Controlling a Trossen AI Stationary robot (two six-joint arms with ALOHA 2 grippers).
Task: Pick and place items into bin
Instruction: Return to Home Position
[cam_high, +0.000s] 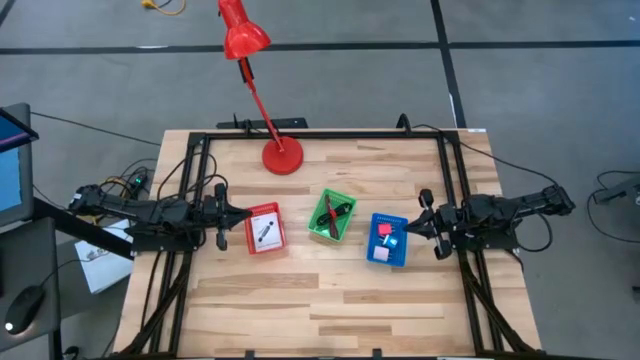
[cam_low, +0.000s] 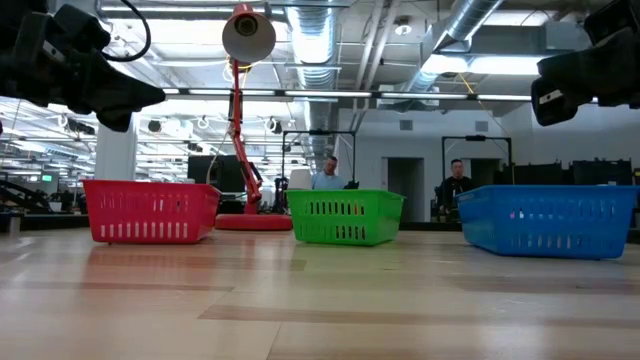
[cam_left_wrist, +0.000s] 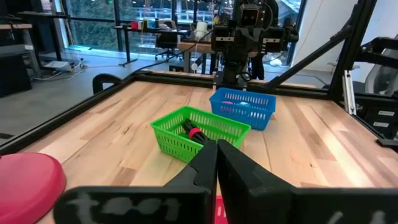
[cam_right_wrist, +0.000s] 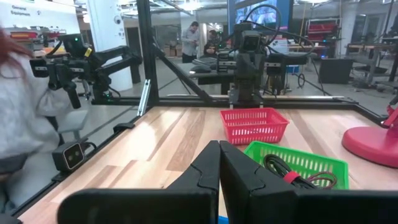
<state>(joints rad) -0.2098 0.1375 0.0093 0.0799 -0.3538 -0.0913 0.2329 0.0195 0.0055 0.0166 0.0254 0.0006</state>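
The left claw (cam_high: 240, 215) hangs above the bench (cam_high: 330, 300) with its two fingers pressed together and nothing between them. It points at the red bin (cam_high: 264, 228), which sits just beyond its tips without touching. A white card (cam_high: 265, 232) with a black mark lies in that bin.

The right claw (cam_high: 410, 225) is likewise pinched closed and empty, raised off the bench and facing the blue bin (cam_high: 388, 252) just in front of it. A pink block (cam_high: 385, 229) and a blue-white cube (cam_high: 392, 241) lie in that bin.

Between the two claws stands the green bin (cam_high: 318, 232), apart from both, and a dark cord (cam_high: 333, 213) with a red band is coiled inside it. The red lamp (cam_high: 283, 157) stands on the bench beyond the bins.
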